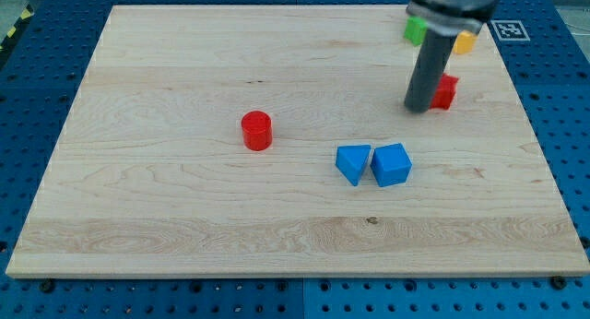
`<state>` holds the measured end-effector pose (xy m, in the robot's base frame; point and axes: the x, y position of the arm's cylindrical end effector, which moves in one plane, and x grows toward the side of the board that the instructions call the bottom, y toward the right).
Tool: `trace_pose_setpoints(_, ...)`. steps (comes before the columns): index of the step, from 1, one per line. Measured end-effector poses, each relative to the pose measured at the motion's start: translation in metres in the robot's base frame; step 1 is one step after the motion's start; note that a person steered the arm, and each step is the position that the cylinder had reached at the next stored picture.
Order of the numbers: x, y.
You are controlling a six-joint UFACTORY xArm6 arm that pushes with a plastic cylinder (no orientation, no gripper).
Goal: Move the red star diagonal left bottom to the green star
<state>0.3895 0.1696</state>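
My tip (418, 108) rests on the board at the view's upper right. A red block (445, 92), partly hidden by the rod, touches the tip's right side; its shape cannot be made out. A green block (415, 29) shows just left of the rod near the view's top, mostly hidden. A yellow or orange block (465, 43) peeks out right of the rod.
A red cylinder (257, 131) stands near the board's middle. A blue triangular block (353, 162) and a blue cube-like block (391, 165) sit side by side below the tip. The wooden board (184, 218) lies on a blue perforated table.
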Motion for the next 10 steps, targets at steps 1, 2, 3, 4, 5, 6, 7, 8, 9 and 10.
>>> trace_pose_setpoints(1, 0.017, 0.019)
trace_pose_setpoints(2, 0.048, 0.043)
trace_pose_setpoints(3, 0.029, 0.087)
trace_pose_setpoints(4, -0.010, 0.088)
trace_pose_setpoints(5, -0.036, 0.049)
trace_pose_setpoints(6, -0.034, 0.050)
trace_pose_setpoints(7, -0.005, 0.068)
trace_pose_setpoints(8, 0.026, 0.057)
trace_pose_setpoints(9, 0.004, 0.030)
trace_pose_setpoints(10, -0.048, 0.009)
